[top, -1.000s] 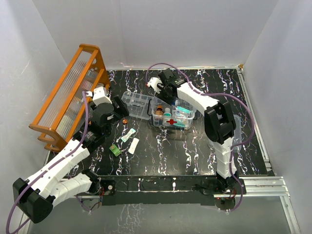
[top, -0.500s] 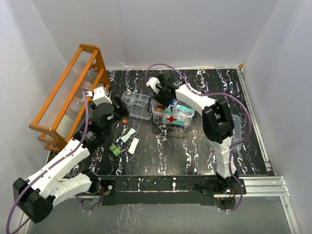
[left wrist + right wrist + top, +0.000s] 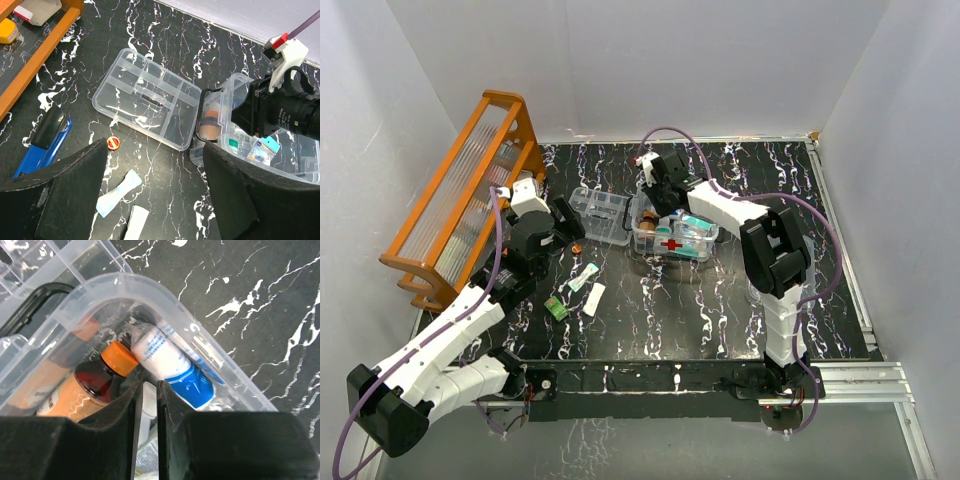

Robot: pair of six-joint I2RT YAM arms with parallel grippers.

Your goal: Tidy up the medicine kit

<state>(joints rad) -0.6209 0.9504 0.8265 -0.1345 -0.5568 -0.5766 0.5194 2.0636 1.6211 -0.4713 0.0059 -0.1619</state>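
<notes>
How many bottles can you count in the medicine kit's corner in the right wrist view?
2. An amber bottle with an orange cap lies on the left. A white-and-blue bottle lies beside it, against the medicine kit wall. Others may be hidden out of frame.

Bright, even overhead light, soft shadows — glare on glossy black white-veined tabletop [image 3: 720, 300] (clear rectangular plastic box [image 3: 136, 280] glints too). Wrist cams: black fingers [image 3: 60, 200] blurred, bkgd sharp.
</notes>
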